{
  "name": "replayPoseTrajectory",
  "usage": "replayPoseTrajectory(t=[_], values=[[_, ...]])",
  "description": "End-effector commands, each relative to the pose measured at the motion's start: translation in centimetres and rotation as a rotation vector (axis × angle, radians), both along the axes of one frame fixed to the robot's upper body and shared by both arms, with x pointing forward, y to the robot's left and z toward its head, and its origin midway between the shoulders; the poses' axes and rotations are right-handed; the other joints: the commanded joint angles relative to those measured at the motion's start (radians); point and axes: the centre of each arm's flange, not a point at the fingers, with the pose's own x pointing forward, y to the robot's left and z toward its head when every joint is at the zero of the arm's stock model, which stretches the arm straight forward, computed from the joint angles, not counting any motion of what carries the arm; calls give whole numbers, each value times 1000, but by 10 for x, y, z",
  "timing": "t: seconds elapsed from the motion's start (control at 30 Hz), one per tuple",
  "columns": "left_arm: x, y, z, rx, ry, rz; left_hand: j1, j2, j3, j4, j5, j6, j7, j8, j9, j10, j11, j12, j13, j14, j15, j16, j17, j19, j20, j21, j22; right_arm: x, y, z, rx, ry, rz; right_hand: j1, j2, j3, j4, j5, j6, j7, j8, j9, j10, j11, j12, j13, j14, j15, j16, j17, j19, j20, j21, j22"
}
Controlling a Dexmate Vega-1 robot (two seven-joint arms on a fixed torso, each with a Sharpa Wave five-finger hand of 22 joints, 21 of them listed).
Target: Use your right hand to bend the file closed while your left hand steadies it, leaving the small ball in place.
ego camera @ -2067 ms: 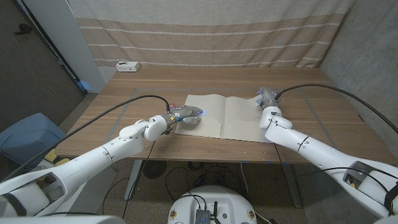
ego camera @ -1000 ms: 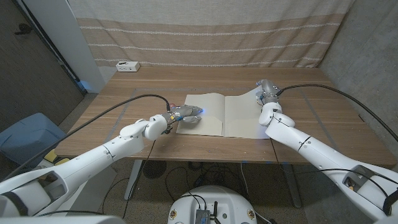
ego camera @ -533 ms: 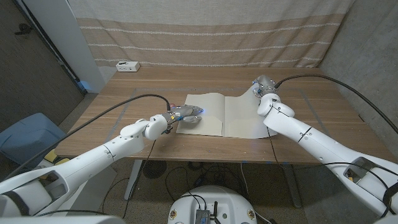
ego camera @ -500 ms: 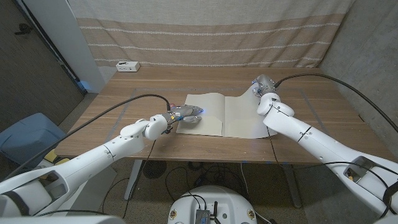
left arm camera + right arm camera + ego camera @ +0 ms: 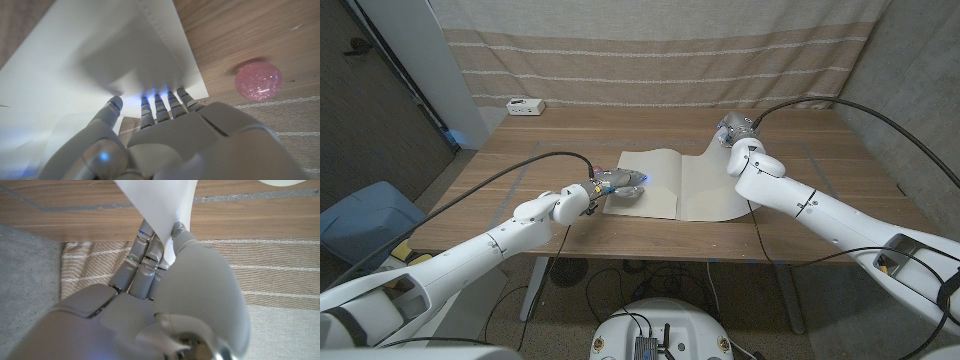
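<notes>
A cream file (image 5: 658, 178) lies open in the middle of the wooden table (image 5: 820, 175). My left hand (image 5: 616, 187) presses on its left half near the outer edge, fingers on the sheet (image 5: 90, 55) as the left wrist view shows, and holds nothing. A pink glittery ball (image 5: 258, 81) sits on the wood just off the file's corner, apart from my left hand (image 5: 165, 142). My right hand (image 5: 733, 137) pinches the far right corner of the right half and holds it raised, so that half curls up. In the right wrist view the sheet's corner (image 5: 160, 210) sits between thumb and fingers of my right hand (image 5: 165, 290).
A white box (image 5: 526, 106) sits at the table's far left corner. A striped curtain hangs behind the table. A blue bin (image 5: 365, 222) stands on the floor to the left. Thin tape lines (image 5: 820, 150) mark the wood at the right.
My right hand has risen and moved left with the file's far right corner, lifting the right half off the table into a curl. My left hand has stayed put.
</notes>
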Motion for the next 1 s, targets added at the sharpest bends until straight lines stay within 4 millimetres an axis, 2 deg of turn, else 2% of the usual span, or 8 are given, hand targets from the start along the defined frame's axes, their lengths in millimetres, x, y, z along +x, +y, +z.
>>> replayPoseTrajectory(t=[0.03, 0.47, 0.63, 0.73, 1.0], values=[[-3, 0, -2, -3, -6, 1, -4, -6, -4, -1, 4, -9, -3, 5, 5, -3, 5, 0, 3, -3, -18, -4, 3, 17, 9, 1, 4, -10, 16, 20, 2, 56, 48, -9, 2, 4, 3, 6, 4, 2, -9, 1, 19, -5, 5, -2, 25, -22, 5, 9, 6, 13, 11, -2], [-8, 0, -5, -3, -17, -3, -3, -7, -4, -3, 4, -9, -1, 5, 5, -3, 5, 0, 3, -2, -18, -4, 3, 19, 9, -3, 4, -14, 29, 31, 78, 80, 70, -21, 2, 8, -2, 7, 2, 9, -26, 1, 33, -5, 4, -13, 37, -14, 24, 46, 7, 25, 35, -11], [-9, 0, -6, -6, -24, -6, -4, -7, -4, -3, 4, -7, 1, 7, 5, 0, 5, 2, 3, 2, -8, -2, 3, 20, 29, -6, 4, -14, 32, 35, 105, 71, 58, -26, 0, 9, -3, 8, 4, 9, -30, 1, 38, -1, 5, -15, 42, -16, 30, 58, 8, 27, 44, -13], [-11, 1, -6, -11, -41, -11, -6, -6, -5, -3, 4, 12, 7, 13, 5, 27, 12, 12, 3, 31, 5, 7, 4, 30, 60, -9, 5, -14, 34, 38, 123, 38, 48, -28, 1, 11, -5, 8, 7, 11, -32, 1, 42, 0, 7, -16, 46, -17, 34, 65, 10, 28, 51, -15], [-13, 2, -5, -18, -68, -19, -6, -5, -3, -4, 4, 53, 15, 23, 5, 68, 24, 24, 4, 62, 10, 13, 5, 40, 80, -13, 6, -15, 34, 47, 133, -6, 34, -31, -1, 14, -10, 9, 12, 14, -36, 1, 46, 1, 8, -17, 60, -19, 47, 84, 12, 28, 64, -18]])
